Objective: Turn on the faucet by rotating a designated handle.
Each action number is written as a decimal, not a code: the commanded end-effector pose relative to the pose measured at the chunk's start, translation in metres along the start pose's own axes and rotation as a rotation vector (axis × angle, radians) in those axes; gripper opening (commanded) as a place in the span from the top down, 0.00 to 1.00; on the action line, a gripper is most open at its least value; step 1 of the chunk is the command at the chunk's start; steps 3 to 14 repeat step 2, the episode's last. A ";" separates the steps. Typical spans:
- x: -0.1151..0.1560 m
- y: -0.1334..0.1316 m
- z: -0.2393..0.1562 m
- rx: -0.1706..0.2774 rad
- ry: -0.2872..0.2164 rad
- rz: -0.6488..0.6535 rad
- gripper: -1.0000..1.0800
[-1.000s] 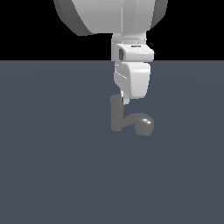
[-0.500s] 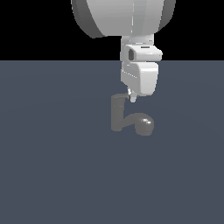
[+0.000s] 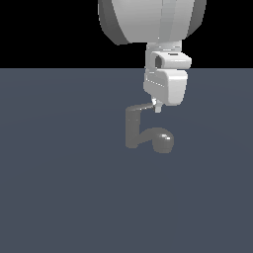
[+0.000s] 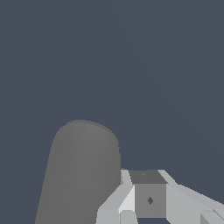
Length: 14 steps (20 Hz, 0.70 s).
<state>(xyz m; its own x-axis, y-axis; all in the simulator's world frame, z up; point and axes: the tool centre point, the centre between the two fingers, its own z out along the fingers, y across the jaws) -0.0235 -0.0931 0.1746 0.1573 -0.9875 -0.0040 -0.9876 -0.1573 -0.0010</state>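
Although the exterior view puts nothing nearer the camera than bare dark grey counter (image 3: 64, 207), the work sits in the middle of the scene, where the faucet (image 3: 132, 129) stands as a dull upright post. Its thicker arm reaches toward the exterior view's right and ends in a glossy bulb (image 3: 163, 142), low beside the post. Above that, the thin handle (image 3: 142, 106) sticks out from the post's top toward the same side, and its tip meets the claw (image 3: 156, 105), which hangs from the white arm (image 3: 150, 20) descending from above.

The claw's fingers are mostly hidden behind the wrist housing in the exterior view. In the wrist view only one pale finger (image 4: 127, 199) shows, close against the post's grey rounded top (image 4: 83, 170), so whether the claw is parted or closed cannot be told. It appears to touch the lever's end rather than clamp it, though the contact is too small to be sure of.

Judging from this, the step in hand is pushing the lever around the post. To do it well, the fingertip should stay near the lever's outer end for leverage, hold the lever's height so it neither rides over nor slips under the thin blade, and sweep along an arc centred on the post, not a straight line, which would slide off the tapering tip.
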 end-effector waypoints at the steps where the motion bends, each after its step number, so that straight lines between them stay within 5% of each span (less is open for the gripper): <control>1: 0.020 0.000 0.001 -0.001 0.004 0.024 1.00; 14: 0.020 0.000 0.001 -0.001 0.004 0.024 1.00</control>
